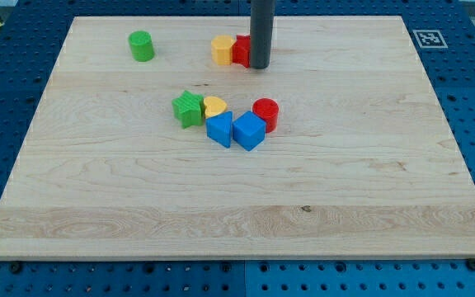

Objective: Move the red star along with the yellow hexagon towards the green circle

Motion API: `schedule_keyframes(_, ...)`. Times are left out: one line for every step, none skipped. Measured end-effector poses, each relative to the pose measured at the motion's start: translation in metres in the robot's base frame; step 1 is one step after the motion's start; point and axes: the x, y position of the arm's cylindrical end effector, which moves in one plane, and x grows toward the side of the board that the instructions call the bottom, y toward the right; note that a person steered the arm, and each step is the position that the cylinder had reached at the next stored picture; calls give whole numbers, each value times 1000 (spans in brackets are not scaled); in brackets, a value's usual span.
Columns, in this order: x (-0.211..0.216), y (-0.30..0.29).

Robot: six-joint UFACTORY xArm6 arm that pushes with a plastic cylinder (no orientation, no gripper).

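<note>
The green circle (pixel 141 45) stands near the view's top left of the wooden board (pixel 345 181). The yellow hexagon (pixel 223 49) sits to its right near the top edge, with the red star (pixel 241 51) touching its right side. The red star is partly hidden by my rod. My tip (pixel 259 66) rests against the red star's right side, so the star and hexagon lie in a row between the tip and the green circle.
A cluster sits mid-board: a green star (pixel 188 108), a yellow heart (pixel 214 106), a red cylinder (pixel 265 113), and two blue blocks (pixel 219 129) (pixel 249 130). A marker tag (pixel 428 37) is at the top right corner.
</note>
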Motion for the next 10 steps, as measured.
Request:
schedule_keyframes(-10, 5)
schedule_keyframes(-27, 27)
schedule_keyframes(-36, 30)
schedule_keyframes(-35, 16)
schedule_keyframes(-35, -5)
schedule_keyframes(-35, -20)
schedule_keyframes(-35, -33)
schedule_keyframes(-33, -34)
schedule_keyframes(-30, -24)
schedule_keyframes(-17, -16)
